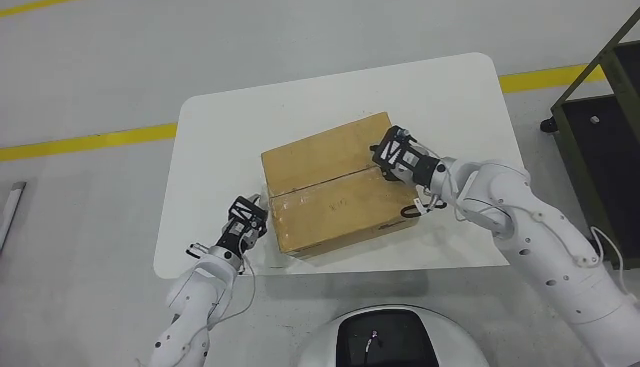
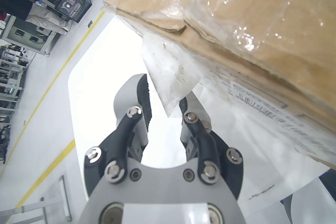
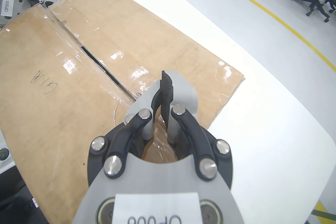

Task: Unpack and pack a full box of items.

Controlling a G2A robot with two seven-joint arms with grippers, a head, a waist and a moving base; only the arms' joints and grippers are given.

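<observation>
Box [image 1: 320,152] sits mid tabletop [image 1: 440,87], skewed, its near corners close to the edge on my side. Flaps are down and glossy tape covers the top. The seam [image 3: 105,67] shows a dark slit partway along, so I'd judge the unpack is barely started and nothing is out yet.

L claw [image 2: 163,89] is low at the left end of the seam, released, jaws apart. A loose tape tab [image 2: 170,70] hangs off the box edge and drops between them. One pad [image 2: 183,104] looks to be touching the tab, but there's no pinch.

R claw [image 3: 166,78] is over the top of the box at the far-right end of the seam, clenched, w/ nothing I can make out between the pads. Can't tell if it's pressing on the cardboard or just above it.

Risks as I see them:
- The tab is thin and wrinkled. If L closes off-centre it slips out, or the tab tears short and leaves the strip on.
- A hard pull toward me could drag the whole box, and it's already close to the near edge. If R isn't bearing down, nothing stops it sliding or tipping.
- Pulling at an angle to the seam may rip the cardboard face rather than peel the tape.
</observation>
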